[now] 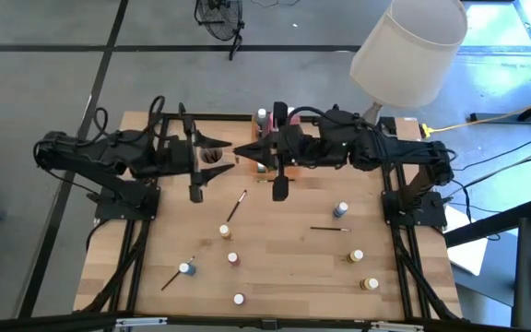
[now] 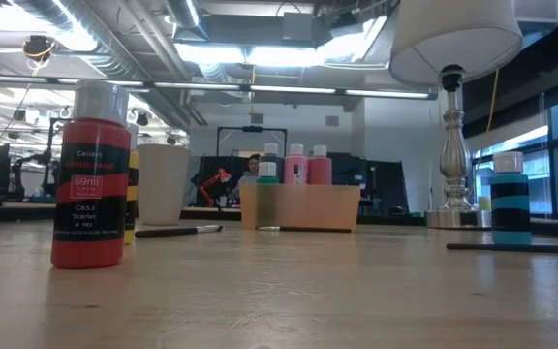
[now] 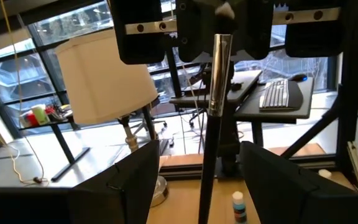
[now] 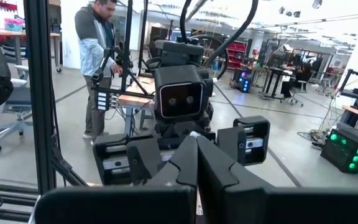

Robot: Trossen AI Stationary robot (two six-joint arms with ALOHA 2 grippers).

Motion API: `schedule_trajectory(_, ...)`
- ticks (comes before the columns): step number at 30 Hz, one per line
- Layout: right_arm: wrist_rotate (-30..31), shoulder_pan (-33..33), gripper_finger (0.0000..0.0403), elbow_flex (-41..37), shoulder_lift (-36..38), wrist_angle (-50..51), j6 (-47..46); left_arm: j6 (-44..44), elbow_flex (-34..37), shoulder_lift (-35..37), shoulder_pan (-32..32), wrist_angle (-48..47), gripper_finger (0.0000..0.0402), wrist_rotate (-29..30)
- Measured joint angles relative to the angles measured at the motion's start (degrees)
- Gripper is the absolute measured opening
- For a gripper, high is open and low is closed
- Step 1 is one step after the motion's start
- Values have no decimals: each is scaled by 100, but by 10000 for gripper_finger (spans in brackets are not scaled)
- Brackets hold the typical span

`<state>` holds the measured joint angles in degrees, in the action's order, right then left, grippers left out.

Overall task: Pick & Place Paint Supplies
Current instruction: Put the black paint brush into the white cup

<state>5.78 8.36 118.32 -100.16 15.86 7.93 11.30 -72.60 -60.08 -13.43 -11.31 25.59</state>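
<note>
A thin dark paintbrush [image 3: 211, 130] with a silver ferrule hangs upright in the air over the table's far middle. My right gripper [image 3: 219, 18] is shut on its upper end and reaches in level from the right [image 1: 243, 152]. My left gripper [image 3: 201, 152] faces it from the left [image 1: 225, 150]; it is open, with one finger on each side of the handle and neither touching it. Pink bottles [image 1: 281, 113] stand in the orange tray [image 2: 300, 207]. Small paint pots [image 1: 224, 231] and four more brushes [image 1: 237, 205] lie on the table. My right gripper pinches the paintbrush at its top end, just above the metal ferrule [image 3: 220, 46], between its two shut fingers. The fingers lie level, coming from the table's right side, across the brush. The brush hangs straight down below them, handle end lowest, well above the tabletop.
A lamp with a white shade [image 1: 408, 46] stands at the far right corner. A round cup [image 1: 212, 157] sits under the left gripper. A red paint bottle [image 2: 90, 174] and a blue one [image 2: 510, 199] stand nearer. Pots are scattered over the near half [image 1: 356, 255].
</note>
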Motion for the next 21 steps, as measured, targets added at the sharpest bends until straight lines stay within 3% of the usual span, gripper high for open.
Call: schedule_trajectory(21,17,2,0,0,2,45,-90,691,0,-327,48,405,218,-399)
